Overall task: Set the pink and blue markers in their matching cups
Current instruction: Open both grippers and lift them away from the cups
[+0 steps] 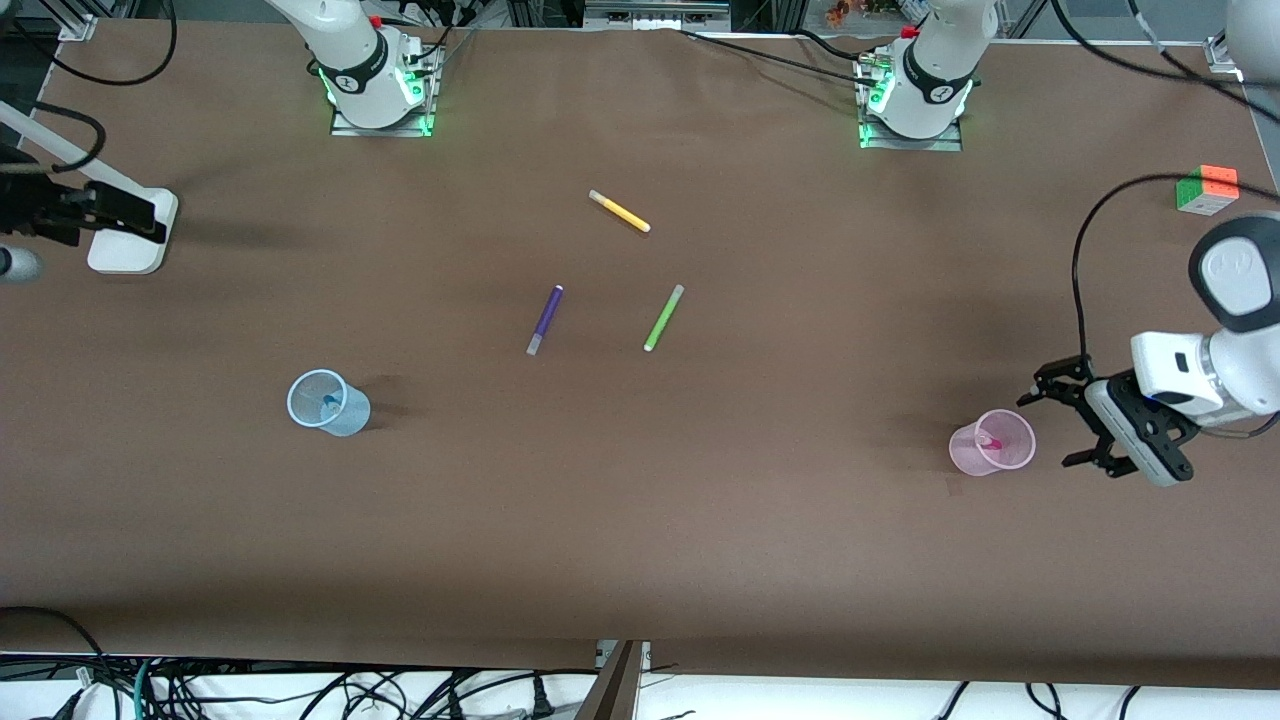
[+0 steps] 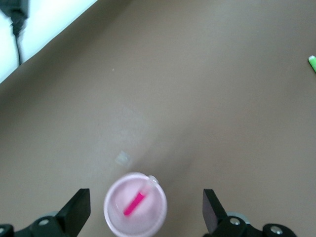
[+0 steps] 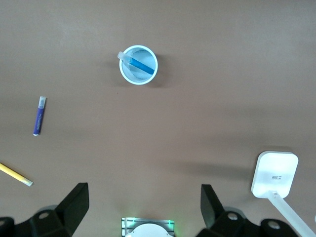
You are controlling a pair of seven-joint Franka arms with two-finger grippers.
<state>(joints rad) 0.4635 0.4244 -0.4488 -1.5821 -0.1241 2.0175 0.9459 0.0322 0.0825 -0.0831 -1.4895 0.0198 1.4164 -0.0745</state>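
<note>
Brown table [image 1: 700,560] all round, cables dangling past the edge nearest the front camera. My left claw [image 1: 1072,415] hangs with fingers spread wide and empty, just beside the pink cup [image 1: 992,442] toward my left arm's end, and the pink marker [image 2: 135,203] sits inside that cup. Blue marker [image 3: 139,64] is in the blue cup [image 1: 328,402] toward my right arm's end. My right claw [image 3: 143,205] is spread open too, high over the table edge by the bases. Purple pen [image 1: 545,319], green pen [image 1: 663,318] and yellow pen [image 1: 620,211] lie mid-table. Puzzle cube [image 1: 1207,189] sits near the left end's edge.
</note>
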